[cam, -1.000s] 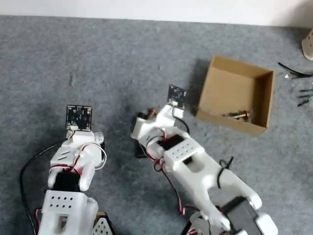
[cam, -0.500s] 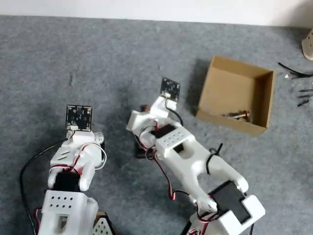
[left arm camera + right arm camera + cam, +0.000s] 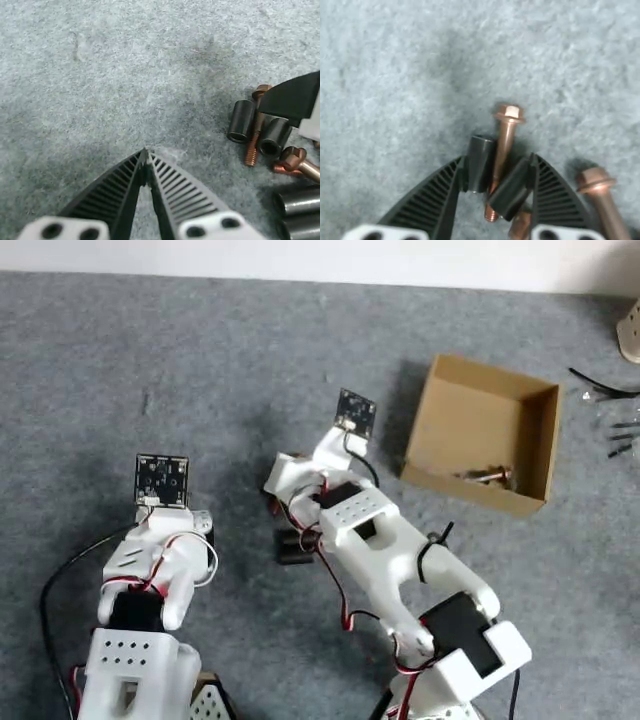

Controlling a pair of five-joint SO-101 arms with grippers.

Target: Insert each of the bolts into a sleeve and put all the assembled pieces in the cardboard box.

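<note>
My right gripper [image 3: 497, 161] is open and low over the grey carpet. Between its fingers lie two black sleeves [image 3: 480, 162] [image 3: 510, 190] with a copper bolt [image 3: 506, 135] between them; the fingers stand close against the sleeves. Another bolt [image 3: 597, 192] lies just outside one finger. From above, the right gripper [image 3: 285, 475] is mid-table, left of the cardboard box [image 3: 440, 455], which holds one assembled piece [image 3: 485, 476]. My left gripper [image 3: 146, 167] is shut and holds nothing, a short way from the same sleeves [image 3: 241, 121] and bolt [image 3: 255, 125].
More black sleeves [image 3: 295, 545] lie beside the right arm, on the side nearer the left arm [image 3: 160, 550]. Small dark parts [image 3: 615, 425] lie on the carpet beyond the box at far right. Open carpet stretches across the back and left.
The right arm has swung and its gripper has shifted a little toward the far side of the table, over the bolt and sleeves. The left arm has kept still.
</note>
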